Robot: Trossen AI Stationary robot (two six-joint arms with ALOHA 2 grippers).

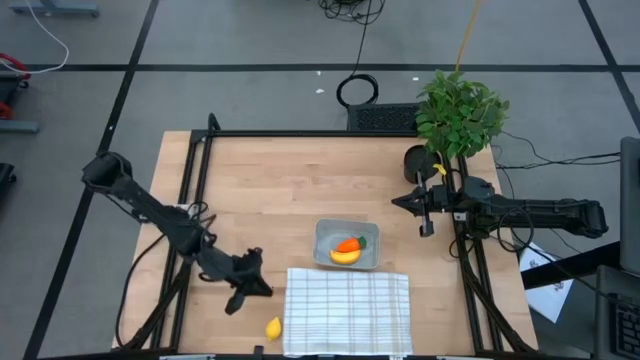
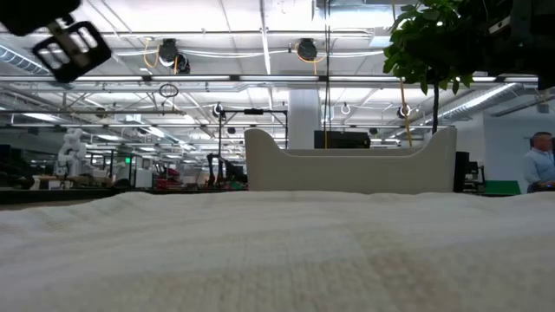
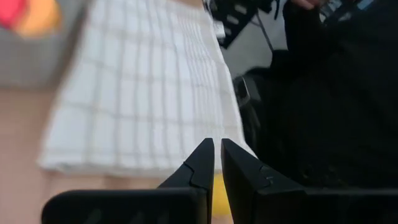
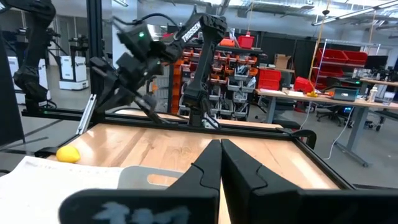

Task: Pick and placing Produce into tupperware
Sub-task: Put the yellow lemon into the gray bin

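You see the tupperware [image 1: 325, 238], a shallow grey translucent tub with rounded corners, sitting near the middle of the wooden table [image 1: 280, 180], its near edge touching the far edge of the white checked cloth [image 1: 348, 310]. Inside it lie the curved yellow banana [image 1: 344, 256] and the orange carrot [image 1: 348, 245], side by side, with the carrot's green top toward the right. The small yellow lemon-like piece [image 1: 273, 327] lies alone on the bare wood, just left of the cloth's near left corner. Your left gripper [image 1: 234, 301] is in the air on the far side of that lemon; its fingers [image 3: 202, 165] are almost together with only a thin slit between them, and they hold nothing. Your right gripper [image 1: 400, 202] waits at the right side of the table, beside the potted plant [image 1: 460, 112], fingers pressed together and empty.
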